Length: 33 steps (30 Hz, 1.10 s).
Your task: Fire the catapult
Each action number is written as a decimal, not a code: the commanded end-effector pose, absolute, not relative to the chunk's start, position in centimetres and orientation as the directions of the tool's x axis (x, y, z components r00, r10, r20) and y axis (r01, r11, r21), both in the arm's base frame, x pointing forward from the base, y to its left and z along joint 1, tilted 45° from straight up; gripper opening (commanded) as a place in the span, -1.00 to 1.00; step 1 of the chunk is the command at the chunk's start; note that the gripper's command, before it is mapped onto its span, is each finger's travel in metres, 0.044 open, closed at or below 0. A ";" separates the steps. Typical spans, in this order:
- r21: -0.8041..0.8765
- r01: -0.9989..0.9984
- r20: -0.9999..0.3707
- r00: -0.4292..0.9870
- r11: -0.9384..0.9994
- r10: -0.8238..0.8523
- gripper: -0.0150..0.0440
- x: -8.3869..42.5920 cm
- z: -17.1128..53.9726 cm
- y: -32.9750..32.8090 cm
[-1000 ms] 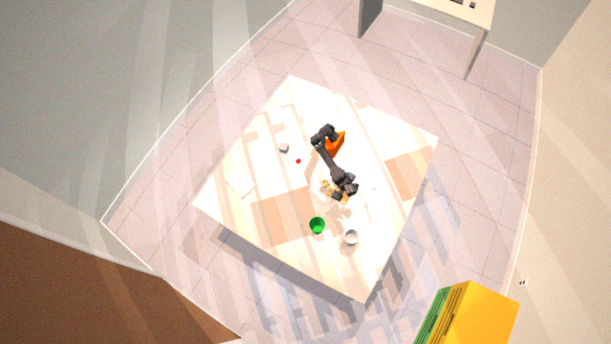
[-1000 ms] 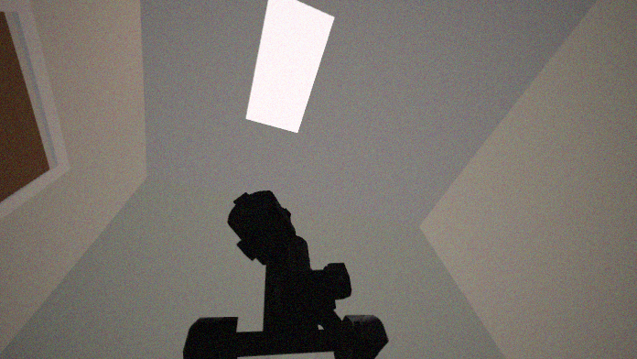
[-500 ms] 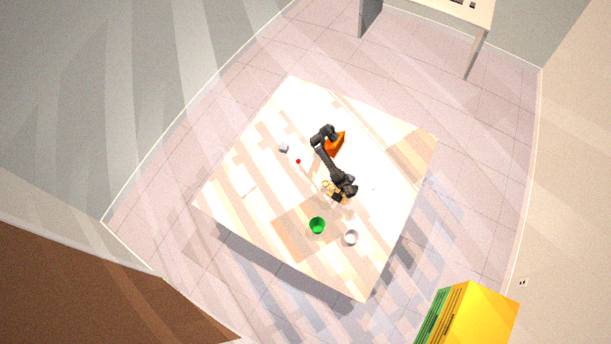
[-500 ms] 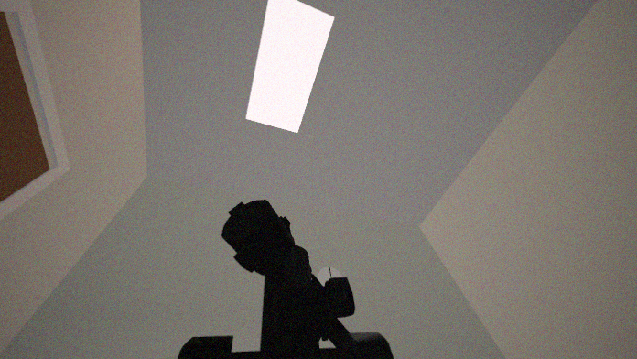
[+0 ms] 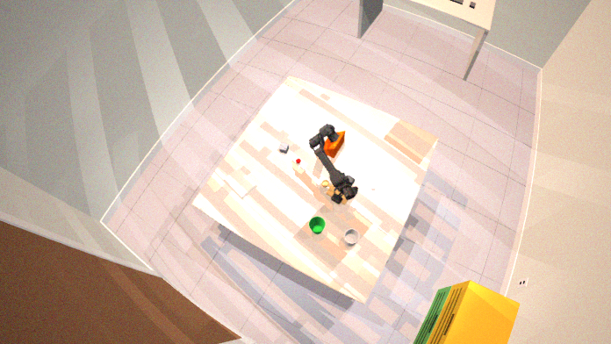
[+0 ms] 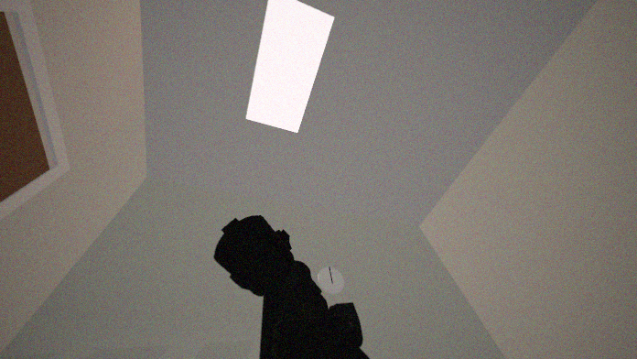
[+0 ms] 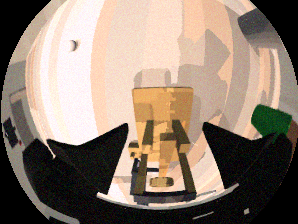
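Note:
The wooden catapult (image 5: 330, 190) (image 7: 145, 102) stands near the middle of the table, its cup toward the bottom of the wrist view. My gripper (image 5: 343, 195) (image 7: 166, 127) is open and empty above it, a finger on each side in the wrist view; the height is hard to tell. The top view shows the catapult partly hidden by the gripper. A small white ball (image 5: 373, 189) (image 7: 73, 45) lies on the table away from the catapult. The white mug (image 5: 351, 237) (image 7: 256, 29) stands beyond the catapult, looking grey in shadow.
A green mug (image 5: 317, 225) (image 7: 271, 121) stands beside the white mug. An orange block-like object (image 5: 334, 146) is by the arm's base. A small red object (image 5: 298, 161) and a grey block (image 5: 283, 148) lie farther off. The exterior view shows mostly walls, ceiling and the dark arm.

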State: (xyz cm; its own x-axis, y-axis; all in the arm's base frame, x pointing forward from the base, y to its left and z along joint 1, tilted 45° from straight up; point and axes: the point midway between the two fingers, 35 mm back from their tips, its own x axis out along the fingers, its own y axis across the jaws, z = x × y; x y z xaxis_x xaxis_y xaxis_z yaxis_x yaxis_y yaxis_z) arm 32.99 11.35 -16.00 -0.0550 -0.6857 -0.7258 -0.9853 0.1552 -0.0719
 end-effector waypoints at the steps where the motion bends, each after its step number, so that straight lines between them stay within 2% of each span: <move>1: -0.064 -0.986 -0.720 -0.059 0.151 -0.691 1.00 32.7 -16.5 10.6; 7: -0.064 -0.986 -0.720 -0.059 0.151 -0.692 1.00 32.6 -16.8 10.4; 18: -0.070 -0.985 -0.724 -0.057 0.157 -0.687 0.02 32.9 -16.6 10.7; 24: -0.070 -0.985 -0.724 -0.057 0.157 -0.687 -0.11 32.9 -16.6 10.7; 28: -0.066 -0.985 -0.727 -0.061 0.158 -0.684 -0.47 33.1 -13.9 13.4; 33: -0.065 -0.985 -0.727 -0.062 0.158 -0.684 -0.49 33.1 -13.0 14.2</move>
State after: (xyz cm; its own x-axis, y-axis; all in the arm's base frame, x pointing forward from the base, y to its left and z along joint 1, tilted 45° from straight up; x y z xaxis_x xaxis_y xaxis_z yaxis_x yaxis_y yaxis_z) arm 32.54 12.94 -14.21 -0.0804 -0.6946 -0.7149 -0.9860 0.1607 -0.0453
